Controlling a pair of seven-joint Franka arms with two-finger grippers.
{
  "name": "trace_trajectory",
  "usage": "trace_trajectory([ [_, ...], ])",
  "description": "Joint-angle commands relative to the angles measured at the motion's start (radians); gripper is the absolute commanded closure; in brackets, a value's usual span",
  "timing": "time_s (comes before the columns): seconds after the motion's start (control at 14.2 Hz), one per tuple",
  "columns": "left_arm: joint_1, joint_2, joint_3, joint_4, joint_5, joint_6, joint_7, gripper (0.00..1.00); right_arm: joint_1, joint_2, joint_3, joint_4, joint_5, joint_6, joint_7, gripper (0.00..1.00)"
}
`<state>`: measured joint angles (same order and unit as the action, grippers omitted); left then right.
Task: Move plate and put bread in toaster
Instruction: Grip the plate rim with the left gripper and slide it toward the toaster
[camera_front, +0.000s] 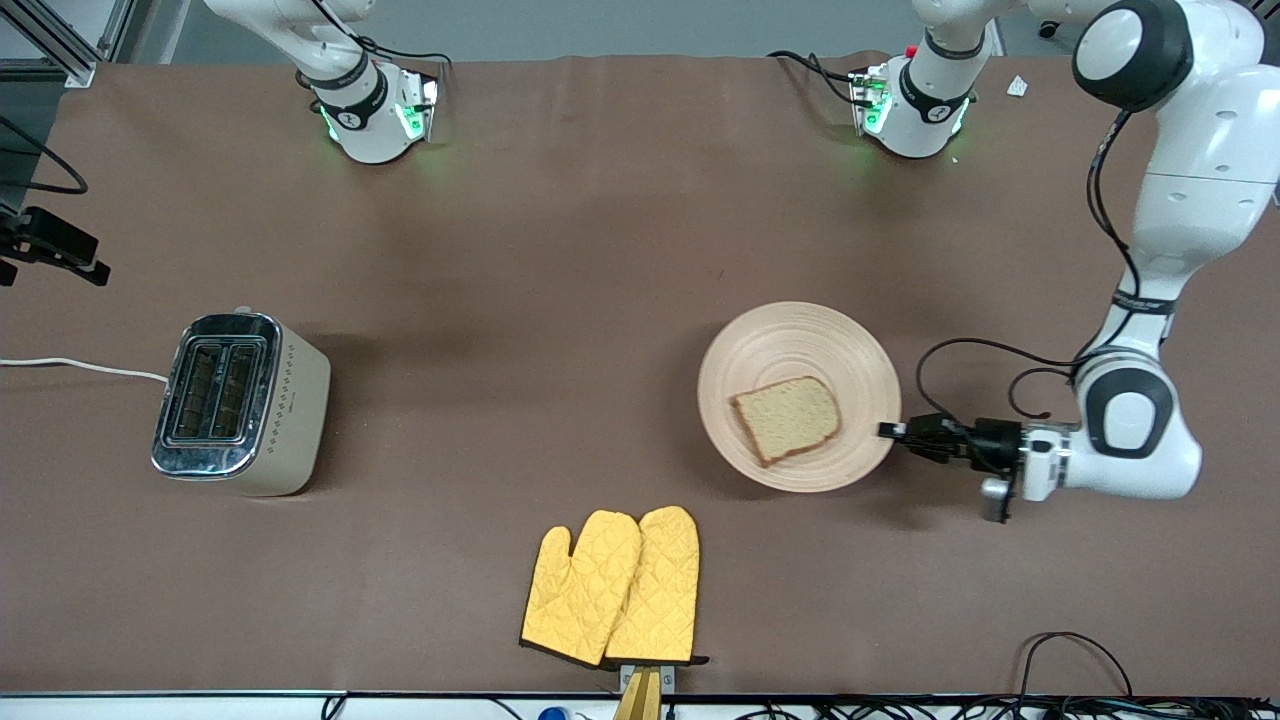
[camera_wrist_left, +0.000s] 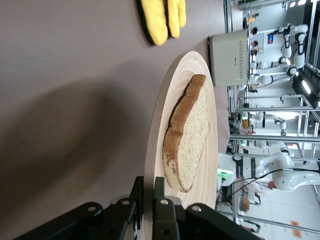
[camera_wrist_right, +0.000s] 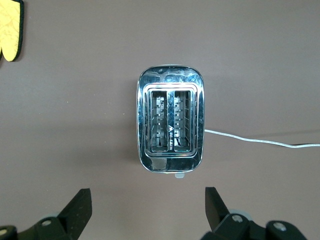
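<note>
The tan wooden plate (camera_front: 790, 340) is held up above the brown table toward the left arm's end, with the bread slice (camera_front: 787, 418) on it. My left gripper (camera_front: 890, 431) is at the plate's edge and shut on its rim. The left wrist view shows a finger on each side of the rim (camera_wrist_left: 159, 115), the gripper (camera_wrist_left: 152, 182) clamped there, and the bread (camera_wrist_left: 192, 135) close by. The toaster (camera_front: 235, 400) stands toward the right arm's end, both slots empty. My right gripper (camera_wrist_right: 147, 202) is open and empty high over the toaster (camera_wrist_right: 170, 125); its fingers show at the front view's left edge.
A pair of yellow oven mitts (camera_front: 612, 590) lies near the table's front edge, nearer the front camera than the plate and the toaster. The toaster's white cord (camera_front: 80, 367) trails off the right arm's end of the table. A mitt's edge (camera_wrist_right: 10, 30) shows in the right wrist view.
</note>
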<state>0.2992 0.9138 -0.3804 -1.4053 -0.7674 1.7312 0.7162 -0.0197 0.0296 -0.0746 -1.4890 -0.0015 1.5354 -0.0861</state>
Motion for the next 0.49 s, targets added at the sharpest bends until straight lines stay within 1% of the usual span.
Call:
trace_trajectory([
  [0.0,-0.098,-0.006,-0.006,0.037,-0.001,-0.015,-0.096,1.00,-0.022,-0.016,0.019,-0.014,-0.017,-0.001,-0.001,0.00],
  [0.21,-0.213,-0.001,-0.006,0.048,-0.006,0.053,-0.165,1.00,-0.023,-0.014,0.019,-0.004,-0.017,0.008,0.000,0.00],
  [0.42,-0.326,0.013,-0.005,0.069,-0.009,0.190,-0.234,1.00,-0.032,-0.008,0.018,-0.001,-0.015,0.012,-0.001,0.00],
])
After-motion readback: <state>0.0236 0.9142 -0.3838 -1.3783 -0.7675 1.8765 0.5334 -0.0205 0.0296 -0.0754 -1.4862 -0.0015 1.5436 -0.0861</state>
